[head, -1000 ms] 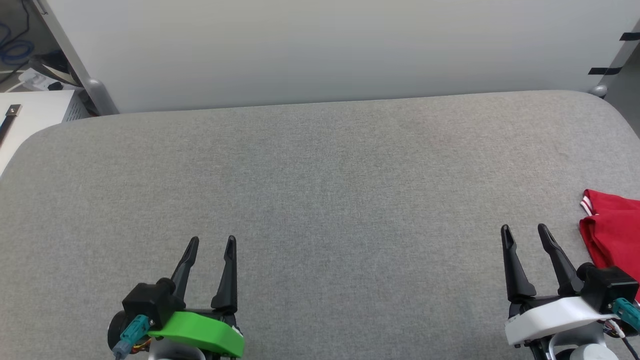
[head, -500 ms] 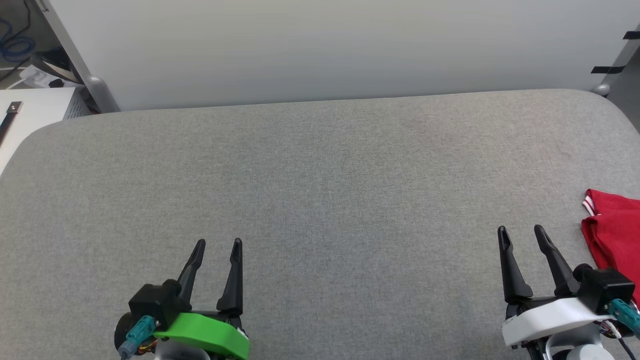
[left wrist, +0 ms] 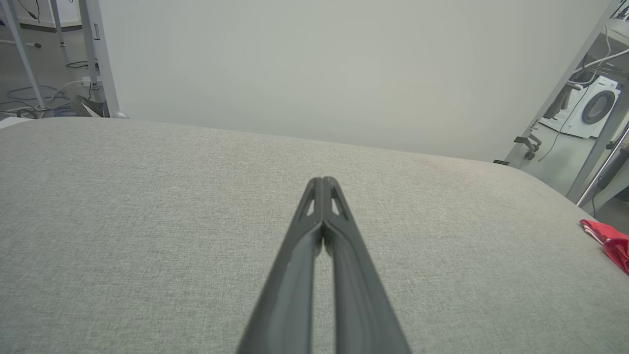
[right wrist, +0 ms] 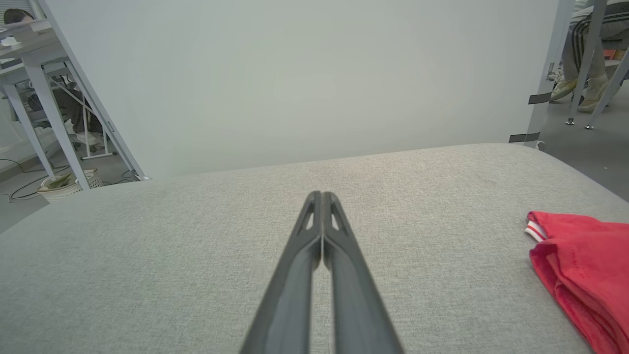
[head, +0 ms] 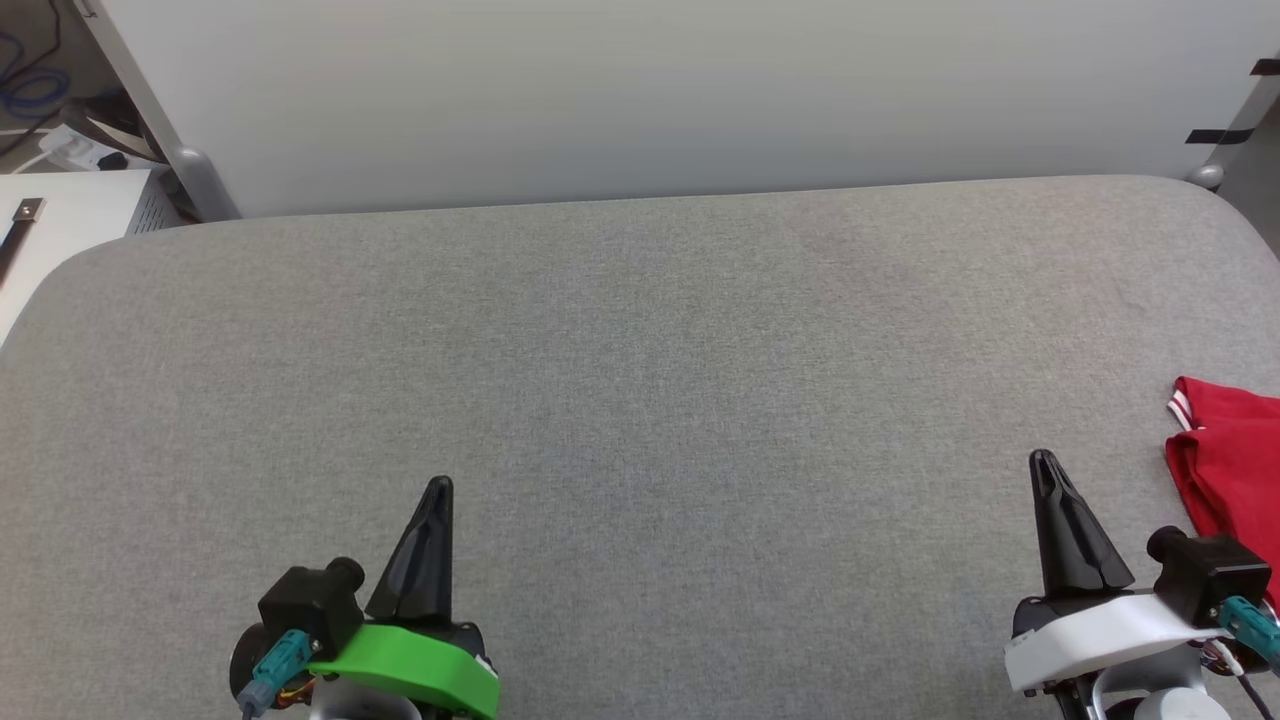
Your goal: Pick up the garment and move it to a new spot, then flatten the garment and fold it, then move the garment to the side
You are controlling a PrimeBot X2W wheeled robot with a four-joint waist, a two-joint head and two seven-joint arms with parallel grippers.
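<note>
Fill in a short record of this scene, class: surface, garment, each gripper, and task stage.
surface: grey padded table, white panel behind it
garment: red with red-and-white striped trim, lying in layers at the table's right side, partly cut off by the head view's edge
left gripper: fingers shut, holding nothing, over the table's near left
right gripper: fingers shut, holding nothing, beside the garment, fingers not touching it
task stage: garment lies off to the side, not held; how neatly it is folded cannot be told

Left gripper (head: 438, 486) has closed; right gripper (head: 1043, 458) has closed too.
</note>
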